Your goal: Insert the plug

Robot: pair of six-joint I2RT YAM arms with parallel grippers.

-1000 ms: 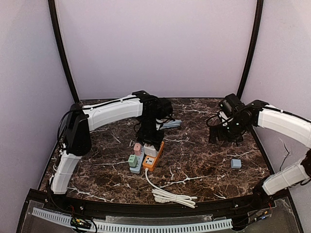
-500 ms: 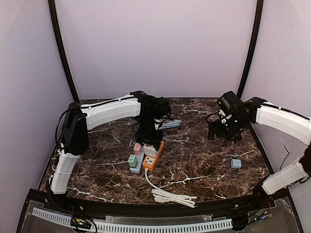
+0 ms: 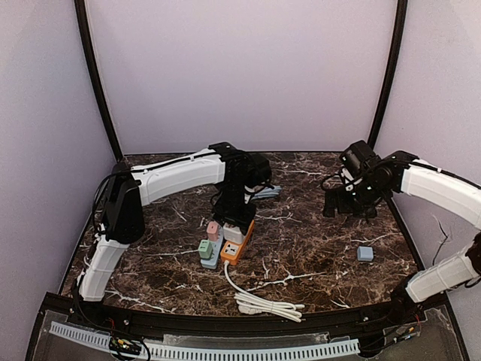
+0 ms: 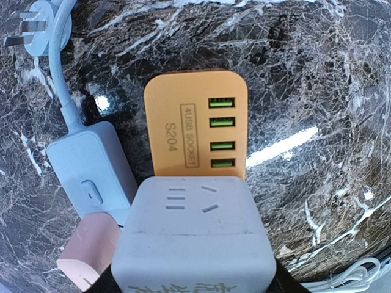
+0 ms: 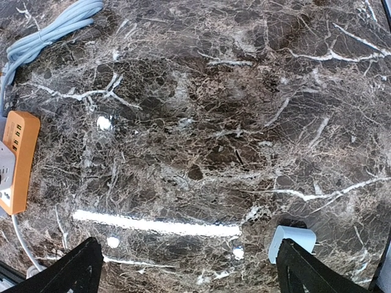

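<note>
Grey cube plug [image 4: 195, 235] sits on the orange power strip [image 4: 195, 125], next to its USB ports; left gripper [image 3: 233, 222] clamped on the cube; right gripper [image 5: 189, 268] hangs over the marble table [image 5: 201, 140], fingers wide apart; small blue cube [image 5: 292, 241] near one finger.

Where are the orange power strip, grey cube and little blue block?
orange power strip [image 4: 195, 125]: left wrist view, its top face.
grey cube [image 4: 195, 238]: left wrist view, its socket face.
blue block [image 3: 365, 253]: top view, its upper face.
</note>
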